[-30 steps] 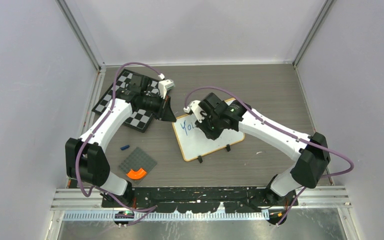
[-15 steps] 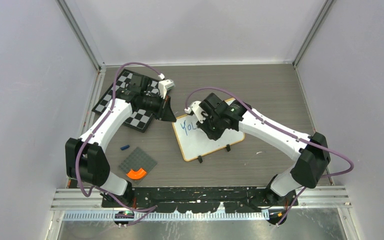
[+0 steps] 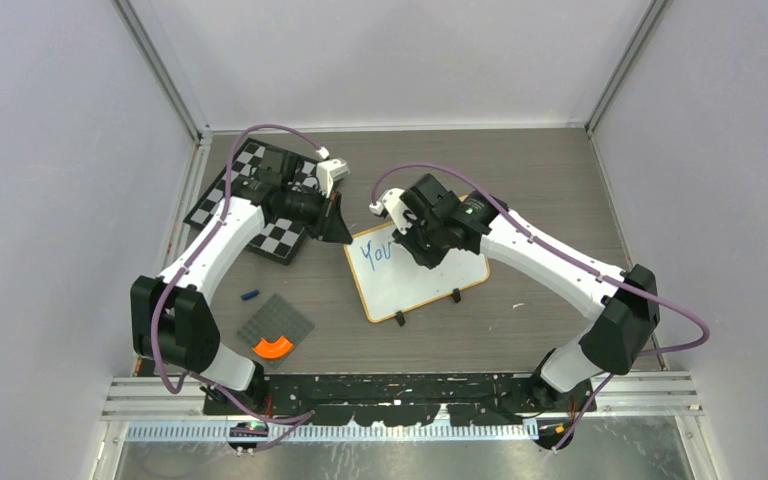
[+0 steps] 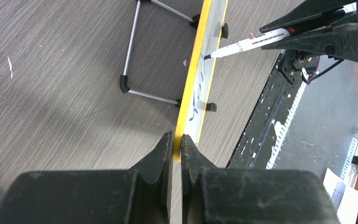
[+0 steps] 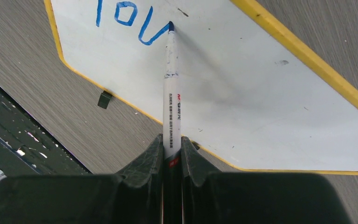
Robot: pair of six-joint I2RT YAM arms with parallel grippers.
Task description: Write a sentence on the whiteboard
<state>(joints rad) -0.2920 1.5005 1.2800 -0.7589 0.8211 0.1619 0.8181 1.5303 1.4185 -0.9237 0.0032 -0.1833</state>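
The whiteboard [image 3: 415, 275] stands propped up on the table with blue letters "You" at its upper left; it also shows in the right wrist view [image 5: 261, 79] and edge-on in the left wrist view [image 4: 196, 88]. My left gripper [image 3: 343, 236] [image 4: 177, 140] is shut on the board's yellow frame at its left corner. My right gripper [image 3: 422, 245] [image 5: 171, 142] is shut on a white marker [image 5: 171, 107] [image 4: 249, 43]. The marker's blue tip touches the board at the end of the last letter.
A checkered chessboard [image 3: 260, 205] lies at the back left under my left arm. A grey plate [image 3: 276, 325] with an orange piece [image 3: 273, 347] and a small blue cap [image 3: 250, 295] lie front left. The board's wire stand [image 4: 137, 51] shows behind it.
My right gripper has moved the marker up and away across the board, finishing the stroke of the third letter. The left gripper has not moved.
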